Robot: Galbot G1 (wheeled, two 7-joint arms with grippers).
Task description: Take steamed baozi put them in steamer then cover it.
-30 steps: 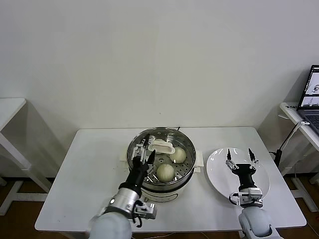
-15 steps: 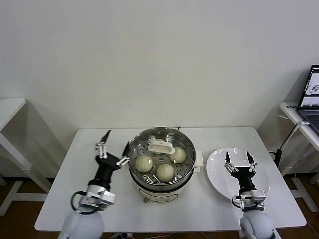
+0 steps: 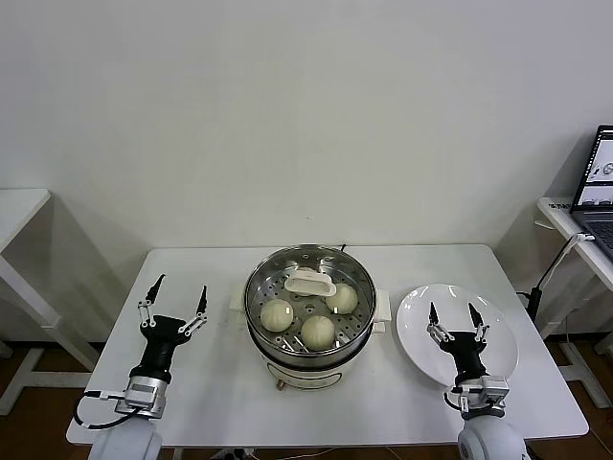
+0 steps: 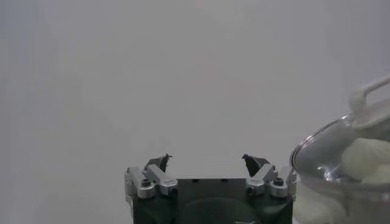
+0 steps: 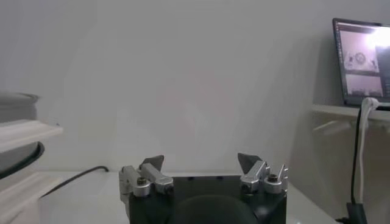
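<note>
1. Left hand (image 3: 175,296) is raised over the near left of the counter (image 3: 431,264), fingers spread, empty, well apart from the steamer.
2. Right hand (image 3: 452,317) is over the near part of the white plate (image 3: 498,331), fingers spread, holding nothing. The plate appears bare.
3. Steamer (image 3: 308,309) stands mid-counter between the two hands. Three steamed baozi (image 3: 317,331) are visible on the perforated tray; a fourth cannot be confirmed.
4. Cover (image 3: 310,282): its cream handle shows over the pot, and the left wrist view shows a glass dome above a bun. Judged seated on the rim.
5. Far right: a laptop (image 3: 601,174) on a side table, not involved.
6. Status, as a judgement: loading and covering look complete; nothing obvious remains beyond the arms parking.
</note>
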